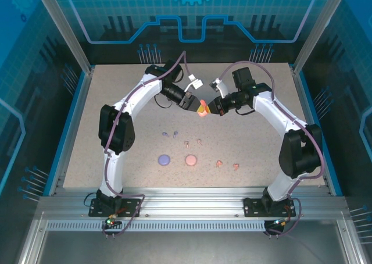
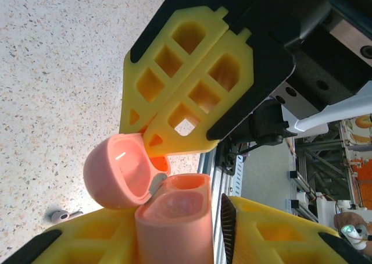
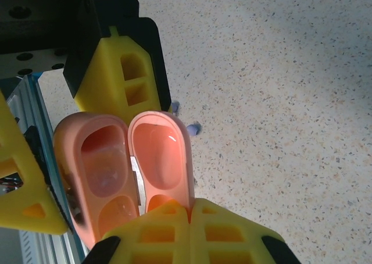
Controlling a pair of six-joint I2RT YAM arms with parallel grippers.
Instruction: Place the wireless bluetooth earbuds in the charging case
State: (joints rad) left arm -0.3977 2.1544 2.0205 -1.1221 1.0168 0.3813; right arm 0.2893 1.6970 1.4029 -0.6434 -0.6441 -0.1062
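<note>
The open coral charging case (image 3: 96, 159) is clamped over the worktop (image 1: 261, 136) by the left end effector (image 2: 174, 223). Its lid (image 3: 160, 153) is touched by the tips of the right end effector (image 3: 190, 209), whose fingers are pressed together. The coral earbuds (image 1: 219, 163) are seen lying on the worktop at 5 o'clock from the case, the pink pair (image 1: 186, 142) at 6 and the purple pair (image 1: 167, 135) at 8.

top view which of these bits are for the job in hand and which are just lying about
In hand: open coral case; coral buds.
Lying about for now: purple case, pink case, purple buds, pink buds.
</note>
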